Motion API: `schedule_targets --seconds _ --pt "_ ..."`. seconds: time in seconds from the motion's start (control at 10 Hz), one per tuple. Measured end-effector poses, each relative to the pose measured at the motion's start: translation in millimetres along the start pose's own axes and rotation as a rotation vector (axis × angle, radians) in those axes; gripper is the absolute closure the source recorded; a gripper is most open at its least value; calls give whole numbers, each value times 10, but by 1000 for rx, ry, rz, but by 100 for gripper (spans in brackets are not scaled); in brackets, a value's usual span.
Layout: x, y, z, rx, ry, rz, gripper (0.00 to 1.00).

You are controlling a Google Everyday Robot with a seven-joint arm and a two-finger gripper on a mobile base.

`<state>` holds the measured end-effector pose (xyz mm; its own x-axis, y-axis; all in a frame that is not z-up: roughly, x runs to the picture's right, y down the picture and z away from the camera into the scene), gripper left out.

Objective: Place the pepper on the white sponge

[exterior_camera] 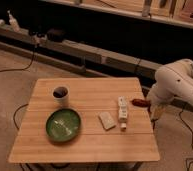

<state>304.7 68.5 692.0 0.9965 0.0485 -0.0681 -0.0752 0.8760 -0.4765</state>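
The pepper (138, 103) lies at the right edge of the table (85, 147), its long axis running roughly left to right. My gripper sits at that same right edge, below my arm, which comes in from the right. I cannot tell whether it is apart, together or clamped on the pepper, nor whether the pepper rests on the wood or is lifted just clear of it.

The sponge (106, 120) is what matters for the move. It lies to the left of the pepper and a little nearer, around the middle of the table. Between the two stands the block (122, 109), long axis near to far, just left of the pepper and just right of the sponge. I judge that the carry must go leftward and slightly nearer, high enough to pass over the block, and end on the sponge, short of the plate (63, 125).
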Motion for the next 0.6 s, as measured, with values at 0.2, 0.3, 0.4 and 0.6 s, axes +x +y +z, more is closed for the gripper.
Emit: schedule_targets --seconds 0.2,0.3,0.4,0.6 --pt "203 -335 -35 48 4 36 35" --pt "281 -425 -11 54 2 48 35" --pt "326 -483 26 56 0 51 35" --pt "297 -528 229 31 -20 33 35"
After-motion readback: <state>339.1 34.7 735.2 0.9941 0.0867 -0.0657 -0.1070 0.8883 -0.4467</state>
